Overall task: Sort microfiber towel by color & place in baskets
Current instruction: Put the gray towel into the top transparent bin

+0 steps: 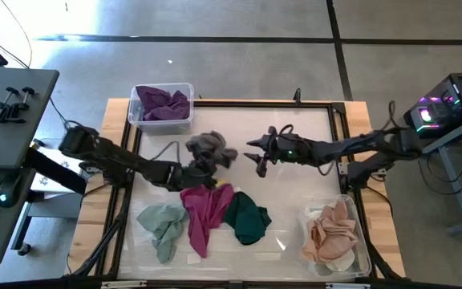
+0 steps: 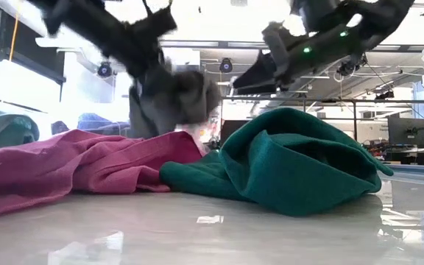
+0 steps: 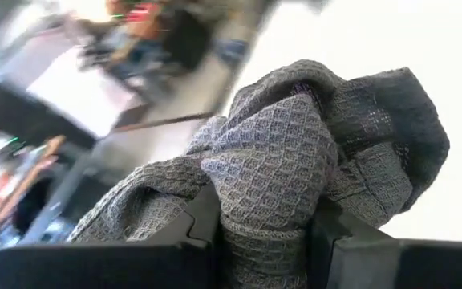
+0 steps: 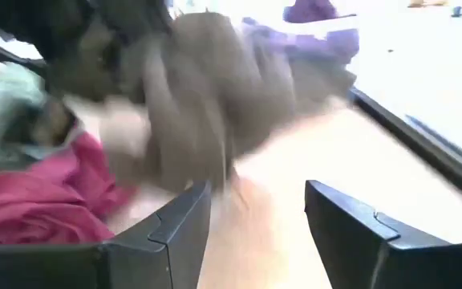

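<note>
A grey waffle-weave towel (image 1: 210,148) is bunched in my left gripper (image 1: 200,168) near the table's middle; in the low view the grey towel (image 2: 175,99) is off the table. My right gripper (image 1: 257,158) is open, just right of the towel, touching nothing. On the table lie a light green towel (image 1: 163,225), a magenta towel (image 1: 205,210) and a dark green towel (image 1: 245,218). The small clear basket (image 1: 161,107) at the far left holds purple towels. The larger clear basket (image 1: 337,237) at the near right holds peach towels. My left gripper pinches a gathered bunch of the grey towel (image 3: 265,241) between its two fingers (image 3: 184,241), several layers thick. The rest of the grey towel (image 3: 327,136) bulges beyond the fingertips. The towel is lifted clear of the table.
A dark frame runs round the white work surface (image 1: 303,193). The magenta towel (image 2: 72,169) and the dark green towel (image 2: 293,162) lie side by side just near of the grippers. A grey side table with clamps (image 1: 10,104) stands to the left.
</note>
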### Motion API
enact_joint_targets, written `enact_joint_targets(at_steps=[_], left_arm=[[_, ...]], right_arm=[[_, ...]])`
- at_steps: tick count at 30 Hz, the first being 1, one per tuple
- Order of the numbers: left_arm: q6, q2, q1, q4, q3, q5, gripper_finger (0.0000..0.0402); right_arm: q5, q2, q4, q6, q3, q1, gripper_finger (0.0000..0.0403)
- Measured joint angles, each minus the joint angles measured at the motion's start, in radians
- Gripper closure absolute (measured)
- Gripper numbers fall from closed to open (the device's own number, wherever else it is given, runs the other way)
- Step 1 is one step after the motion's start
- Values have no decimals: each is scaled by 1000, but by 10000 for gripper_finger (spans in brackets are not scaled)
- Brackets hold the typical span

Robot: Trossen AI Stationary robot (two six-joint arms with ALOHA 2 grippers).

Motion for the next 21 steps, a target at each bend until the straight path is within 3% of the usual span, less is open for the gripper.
enact_joint_targets(at_steps=[6, 10, 16, 21], left_arm=[[0, -154, -23, -114, 106, -317, 319], [124, -279, 17, -104, 158, -423, 319], [181, -483, 196, -157, 165, -352, 319], [-18, -577, 423, -404, 162, -130, 319]], right_arm=[[89, -112, 13, 2, -84, 55, 203], [119, -131, 22, 14, -124, 59, 203], [121, -124, 70, 28, -155, 58, 203], [120, -116, 81, 28, -154, 58, 203]])
